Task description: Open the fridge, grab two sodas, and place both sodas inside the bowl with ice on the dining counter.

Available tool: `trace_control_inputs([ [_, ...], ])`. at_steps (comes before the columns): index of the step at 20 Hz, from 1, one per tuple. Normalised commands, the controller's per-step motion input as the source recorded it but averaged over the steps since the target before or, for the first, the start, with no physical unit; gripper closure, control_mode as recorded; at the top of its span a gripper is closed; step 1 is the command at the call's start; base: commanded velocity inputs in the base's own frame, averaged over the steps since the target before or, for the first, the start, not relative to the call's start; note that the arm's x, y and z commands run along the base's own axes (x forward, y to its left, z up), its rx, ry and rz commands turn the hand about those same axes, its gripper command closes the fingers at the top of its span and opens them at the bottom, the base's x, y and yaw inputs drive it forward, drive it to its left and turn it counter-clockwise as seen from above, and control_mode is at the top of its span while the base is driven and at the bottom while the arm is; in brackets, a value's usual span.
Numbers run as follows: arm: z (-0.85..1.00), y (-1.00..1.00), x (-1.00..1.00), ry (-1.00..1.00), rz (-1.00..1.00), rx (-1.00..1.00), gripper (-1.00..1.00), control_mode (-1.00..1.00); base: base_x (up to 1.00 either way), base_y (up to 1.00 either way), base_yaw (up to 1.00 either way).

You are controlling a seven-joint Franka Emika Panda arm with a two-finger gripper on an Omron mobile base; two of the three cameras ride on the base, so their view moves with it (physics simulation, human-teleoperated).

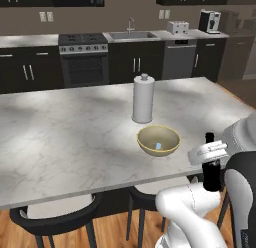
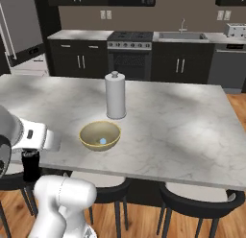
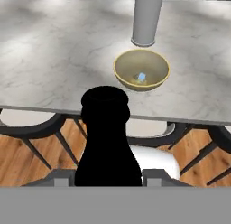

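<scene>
Upright, dark soda [image 3: 108, 142] (black) between gripper [image 3: 108, 177] fingers.

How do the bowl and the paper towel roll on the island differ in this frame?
The bowl is low, wide, open and tan-yellow, with a pale blue ice cube inside; the paper towel roll is tall, narrow, upright and white. The bowl sits nearer the stool-side edge, the roll behind it. Both rest on the marble dining counter.

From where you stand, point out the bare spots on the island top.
The dining counter is bare left of the bowl and the paper towel roll, and bare to their right. Those two sit close together mid-slab. The hand holds the dark soda off the near edge.
</scene>
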Motion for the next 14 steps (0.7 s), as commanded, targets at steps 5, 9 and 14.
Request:
trace_control_inputs([
  [5,0.0,-0.01,1.0,0.3,0.11,0.0,1.0,-1.0,0.0,0.0,0.0],
  [9,0.0,0.16,1.0,0.36,0.0,-0.09,1.0,-1.0,0.0,0.0,0.0],
  [14,-0.18,0.05,0.84,0.25,0.12,-0.13,1.0,-1.0,0.0,0.0,0.0],
])
